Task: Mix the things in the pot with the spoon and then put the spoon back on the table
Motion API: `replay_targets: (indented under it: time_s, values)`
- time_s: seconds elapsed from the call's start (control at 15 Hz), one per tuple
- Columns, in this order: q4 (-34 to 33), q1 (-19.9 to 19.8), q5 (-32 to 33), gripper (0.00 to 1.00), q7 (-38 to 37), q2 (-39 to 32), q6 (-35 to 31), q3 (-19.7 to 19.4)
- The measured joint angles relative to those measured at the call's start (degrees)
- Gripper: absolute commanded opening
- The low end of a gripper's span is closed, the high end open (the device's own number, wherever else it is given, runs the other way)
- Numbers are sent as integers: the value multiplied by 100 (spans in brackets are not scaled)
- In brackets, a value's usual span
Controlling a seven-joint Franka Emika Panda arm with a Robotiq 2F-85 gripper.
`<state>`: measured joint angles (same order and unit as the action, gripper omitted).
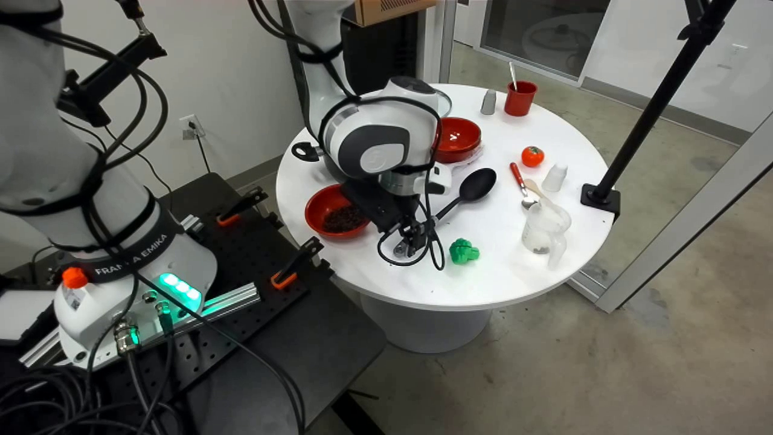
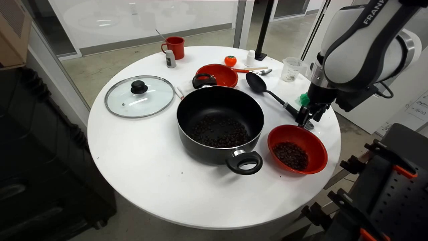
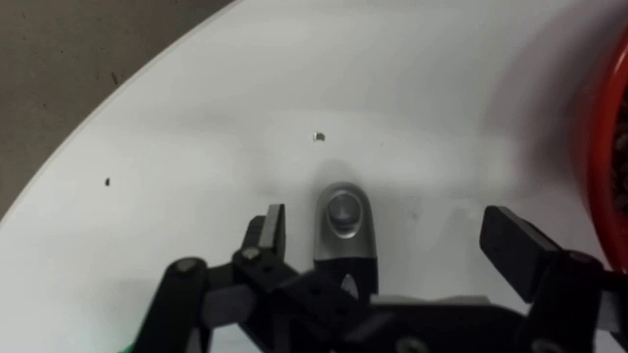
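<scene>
My gripper is spread wide; in the wrist view, the handle end of the spoon shows between my fingers. The spoon lies on the table; the pot, dark beans inside, stands beside a red bowl.

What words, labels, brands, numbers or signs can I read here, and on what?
"FRANKA EMIKA": dark band on the robot's base, one letter partly covered.
"FRANK", cut off by the picture edge: dark strip on the robot arm.
Too small or blurred to read: grey shaker's label; handwriting at the right edge of an exterior view; mark on the arm's white cap; any measuring cup markings.
</scene>
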<state>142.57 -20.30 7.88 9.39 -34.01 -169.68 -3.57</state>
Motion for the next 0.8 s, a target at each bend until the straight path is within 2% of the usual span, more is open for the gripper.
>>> replay_targets:
  time_s: [0.33,0.67,0.8]
  values:
    - [-167,-157,-84,99,104,-1,105,67]
    - [-256,10,-76,76,193,-36,129,13]
    - [-285,162,-74,83,193,-72,151,-80]
